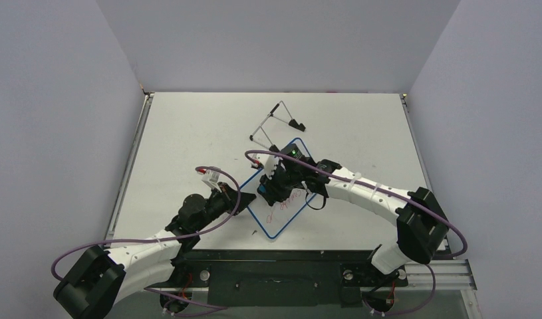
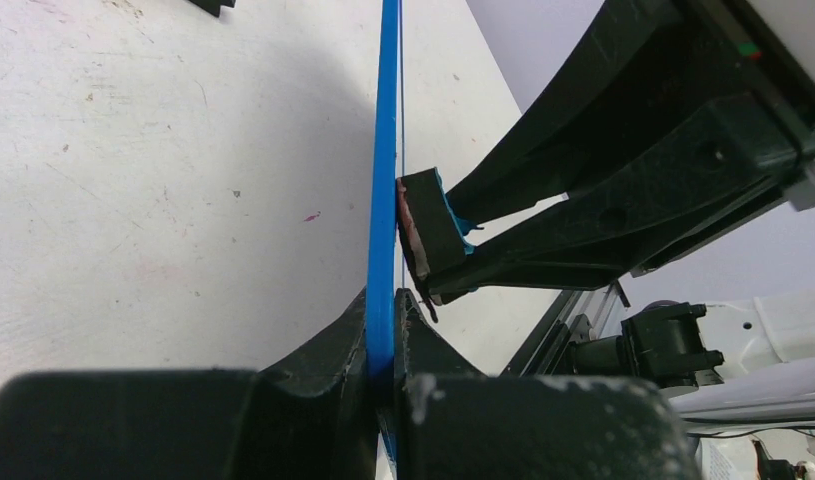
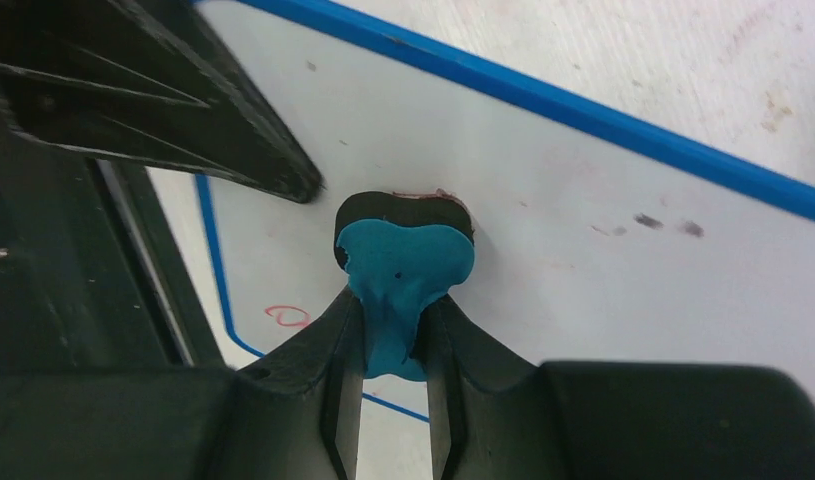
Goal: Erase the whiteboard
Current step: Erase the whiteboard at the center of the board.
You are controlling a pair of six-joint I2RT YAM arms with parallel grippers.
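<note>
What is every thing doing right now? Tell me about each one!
Small white rectangular whiteboard with a blue rim: pinched at its rim, some red marks left.
Blue bow-shaped eraser with a dark pad: held, pad against the board's face.
Left claw: shut on the board's rim.
Right claw: shut on the eraser.
Thin wire easel stand with black feet: apart from the board, holding nothing.

Whiteboard (image 1: 281, 216) sits mid-table (image 1: 188, 133), toward the near edge. Easel stand (image 1: 276, 123) just behind it. Left gripper (image 1: 245, 199) on its left rim; right gripper (image 1: 274, 186) over it, eraser (image 3: 405, 255) against its face.
</note>
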